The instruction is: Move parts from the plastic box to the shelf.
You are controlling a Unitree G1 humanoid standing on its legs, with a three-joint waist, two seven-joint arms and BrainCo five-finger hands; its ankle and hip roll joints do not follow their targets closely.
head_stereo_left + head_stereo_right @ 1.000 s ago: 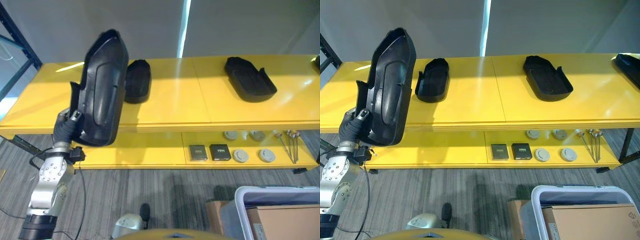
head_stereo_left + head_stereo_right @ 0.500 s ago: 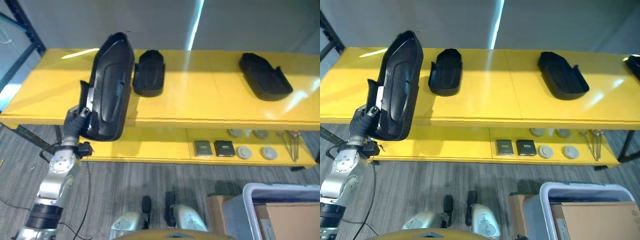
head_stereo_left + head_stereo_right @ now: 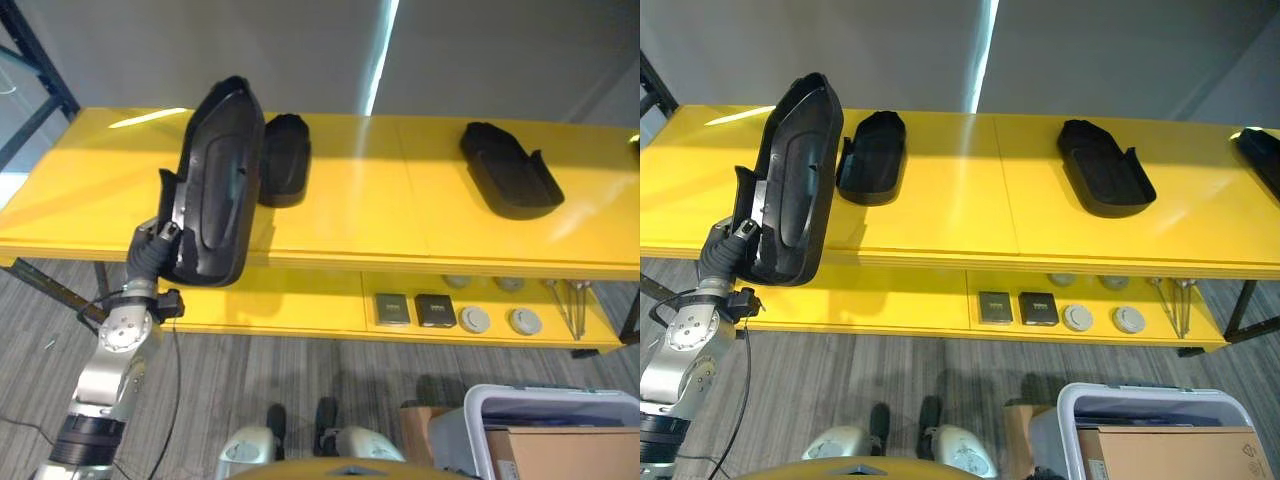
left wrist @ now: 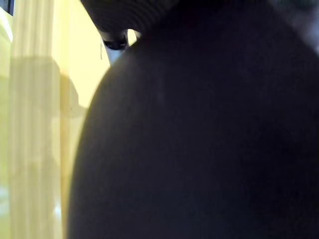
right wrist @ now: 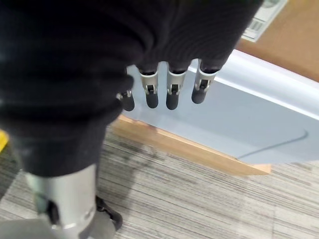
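Note:
A large black moulded part stands upright in my left hand, which is shut on its lower end. It hangs in front of the left front edge of the yellow shelf. In the left wrist view the part's dark surface sits right against the camera. The white-rimmed plastic box is on the floor at the lower right, holding a cardboard box. My right hand hangs beside the plastic box's wall, fingers straight and empty.
Two black parts lie on the shelf's top board; a third is at its far right end. The lower board holds two small black boxes, round discs and thin tools. A blue rack post stands far left.
The camera has shifted, so the whole scene slides in the picture. The black part stays upright in my left hand before the shelf's left end, hardly moved against it.

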